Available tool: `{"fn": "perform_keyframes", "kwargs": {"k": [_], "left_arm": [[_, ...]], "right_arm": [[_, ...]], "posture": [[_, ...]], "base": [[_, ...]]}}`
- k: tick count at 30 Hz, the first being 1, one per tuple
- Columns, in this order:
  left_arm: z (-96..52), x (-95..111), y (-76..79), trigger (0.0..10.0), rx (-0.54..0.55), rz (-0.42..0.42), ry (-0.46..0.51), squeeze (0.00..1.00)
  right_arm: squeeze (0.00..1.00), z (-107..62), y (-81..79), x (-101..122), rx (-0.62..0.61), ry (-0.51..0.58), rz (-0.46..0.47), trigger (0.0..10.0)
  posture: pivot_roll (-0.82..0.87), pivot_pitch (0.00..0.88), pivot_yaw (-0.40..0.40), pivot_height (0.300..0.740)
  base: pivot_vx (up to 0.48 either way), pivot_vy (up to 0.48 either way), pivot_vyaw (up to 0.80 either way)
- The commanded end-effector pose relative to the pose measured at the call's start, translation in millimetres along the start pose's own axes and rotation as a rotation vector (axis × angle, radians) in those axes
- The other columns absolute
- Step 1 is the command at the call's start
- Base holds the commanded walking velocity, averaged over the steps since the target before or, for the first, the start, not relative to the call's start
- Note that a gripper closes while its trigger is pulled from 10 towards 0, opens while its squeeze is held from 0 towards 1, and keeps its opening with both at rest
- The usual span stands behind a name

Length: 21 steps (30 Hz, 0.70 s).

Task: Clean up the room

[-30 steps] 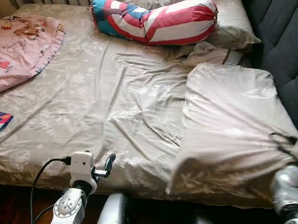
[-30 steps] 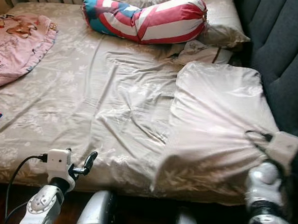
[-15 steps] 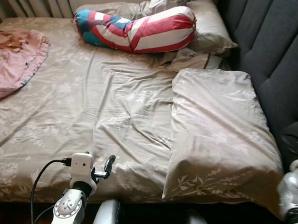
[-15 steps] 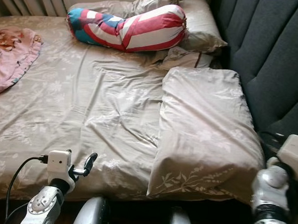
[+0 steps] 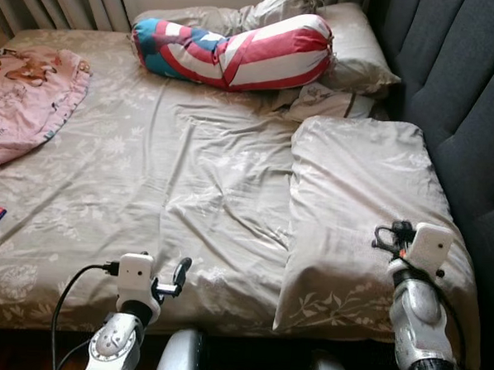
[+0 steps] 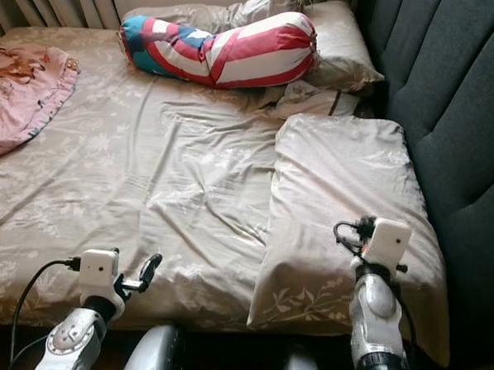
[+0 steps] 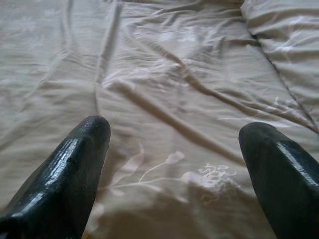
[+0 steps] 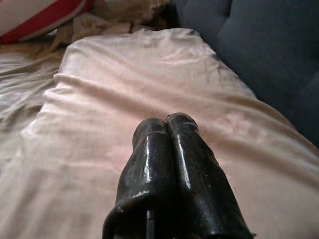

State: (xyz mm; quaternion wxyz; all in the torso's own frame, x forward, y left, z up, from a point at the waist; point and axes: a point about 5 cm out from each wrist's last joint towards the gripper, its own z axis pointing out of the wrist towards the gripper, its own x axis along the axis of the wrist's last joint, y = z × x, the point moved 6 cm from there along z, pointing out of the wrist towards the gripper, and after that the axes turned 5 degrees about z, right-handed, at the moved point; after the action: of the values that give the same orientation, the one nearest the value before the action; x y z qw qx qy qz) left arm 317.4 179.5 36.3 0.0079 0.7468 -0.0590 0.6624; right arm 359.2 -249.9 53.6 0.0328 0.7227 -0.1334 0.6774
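I have the right gripper [image 8: 167, 124] pressed together, empty, hovering over the near end of the beige pillow [image 5: 362, 199], whose long axis runs away from me alongside the headboard [image 5: 459, 88]. The left gripper [image 7: 174, 144], spread wide above the sheet [image 5: 189, 174], sits well apart, so I judge the right arm nearer.

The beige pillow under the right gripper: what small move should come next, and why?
Probably open the right gripper: its fingers are pressed shut, empty, hovering over the beige pillow, so it cannot take hold yet. The left gripper waits open over the sheet.
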Motion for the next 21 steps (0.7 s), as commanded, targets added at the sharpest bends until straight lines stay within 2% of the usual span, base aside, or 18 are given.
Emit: {"fn": "perform_keyframes", "kwargs": {"k": [1, 6, 13, 16, 19, 21], "left_arm": [[0.8, -6.7, 2.3, 10.0, -0.008, -0.001, -0.022, 0.00], [0.8, -23.6, -5.1, 10.0, 0.025, -0.004, -0.087, 0.00], [-1.9, -45.2, -8.6, 10.0, 0.046, -0.044, -0.160, 0.00], [-3.4, -65.3, -7.3, 10.0, 0.044, -0.054, -0.246, 0.00], [-4.6, -73.8, -8.5, 10.0, 0.055, -0.067, -0.281, 0.00], [-8.2, -87.4, -9.6, 10.0, 0.072, -0.090, -0.345, 0.00]], "right_arm": [[0.00, -3.4, -0.1, -11.0, 0.007, -0.036, 0.008, 10.0], [0.00, -13.8, 2.1, -42.4, 0.026, -0.150, -0.015, 10.0], [0.00, -24.5, 2.7, -69.7, 0.036, -0.261, -0.022, 10.0], [0.00, -33.9, 0.5, -88.8, 0.042, -0.336, -0.050, 10.0], [0.00, -36.9, -0.9, -93.9, 0.052, -0.353, -0.061, 10.0], [0.00, -41.8, -5.5, -101.8, 0.078, -0.383, -0.054, 10.0]], "posture": [[-0.04, 0.072, 0.001, 0.664], [-0.03, 0.063, -0.006, 0.699], [-0.02, 0.047, -0.015, 0.729], [-0.02, 0.043, -0.016, 0.740], [-0.02, 0.034, -0.018, 0.740], [-0.02, 0.027, -0.019, 0.740]], "base": [[0.000, 0.000, 0.00], [0.000, 0.000, 0.00], [0.000, 0.000, 0.00], [0.000, 0.000, 0.00], [0.000, 0.000, 0.00], [0.000, 0.000, 0.00]]}}
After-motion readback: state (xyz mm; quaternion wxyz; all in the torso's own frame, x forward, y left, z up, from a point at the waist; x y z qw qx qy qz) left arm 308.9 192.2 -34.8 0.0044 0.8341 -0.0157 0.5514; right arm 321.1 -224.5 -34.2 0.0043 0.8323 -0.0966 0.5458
